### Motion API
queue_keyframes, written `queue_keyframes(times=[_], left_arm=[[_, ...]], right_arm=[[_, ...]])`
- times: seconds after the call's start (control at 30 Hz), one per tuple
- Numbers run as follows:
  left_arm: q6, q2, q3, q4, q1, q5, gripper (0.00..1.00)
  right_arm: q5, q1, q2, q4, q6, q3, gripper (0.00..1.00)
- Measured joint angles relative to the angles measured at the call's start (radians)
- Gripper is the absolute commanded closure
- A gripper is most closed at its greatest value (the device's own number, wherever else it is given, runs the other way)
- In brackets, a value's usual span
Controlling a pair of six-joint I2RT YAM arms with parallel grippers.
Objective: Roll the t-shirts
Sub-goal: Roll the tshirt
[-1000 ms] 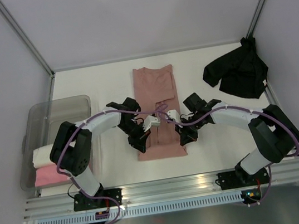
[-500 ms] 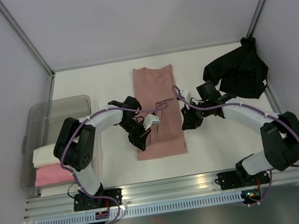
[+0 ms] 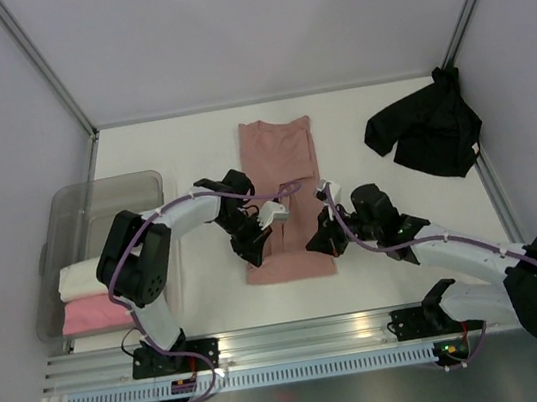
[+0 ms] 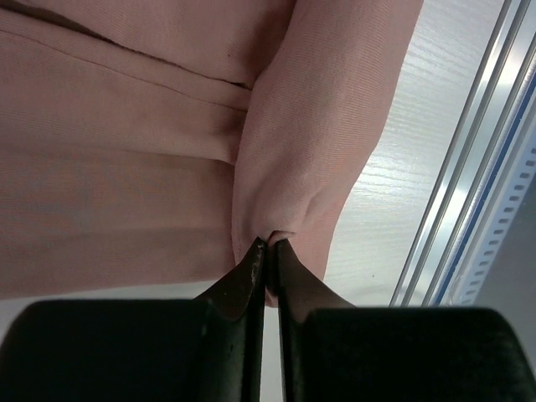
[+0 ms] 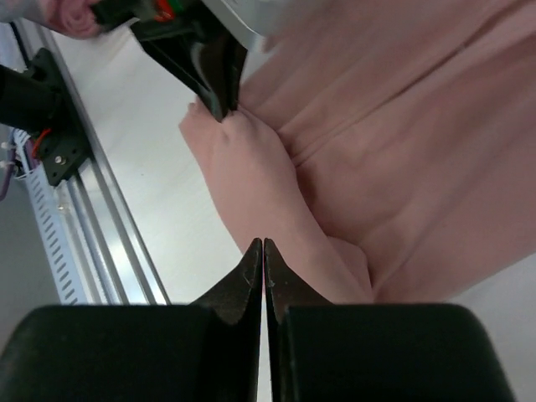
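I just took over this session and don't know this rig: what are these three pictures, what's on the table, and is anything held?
Two robot arms are bolted at the near edge of the table, each ending in a two-finger gripper. The wide picture looks down from above and behind them; the close-ups come from a camera on each wrist. A salmon-pink t-shirt lies folded into a long strip in the middle, a black t-shirt sits crumpled at far right, and a grey bin on the left holds a cream roll and a bright-pink roll. The left gripper is shut, pinching the salmon shirt's bunched near edge. The right gripper is shut and empty, held in the air above the shirt.
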Motion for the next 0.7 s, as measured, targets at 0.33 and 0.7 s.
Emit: queue_keyframes(times=[0.33, 0.7], left_arm=[[-0.035, 0.000, 0.027, 0.017, 0.000, -0.053, 0.72], [-0.043, -0.042, 0.021, 0.082, 0.000, -0.221, 0.67]], right_arm=[[0.113, 0.023, 0.232, 0.076, 0.050, -0.020, 1.00], [0.193, 0.023, 0.272, 0.077, 0.078, -0.020, 1.00]])
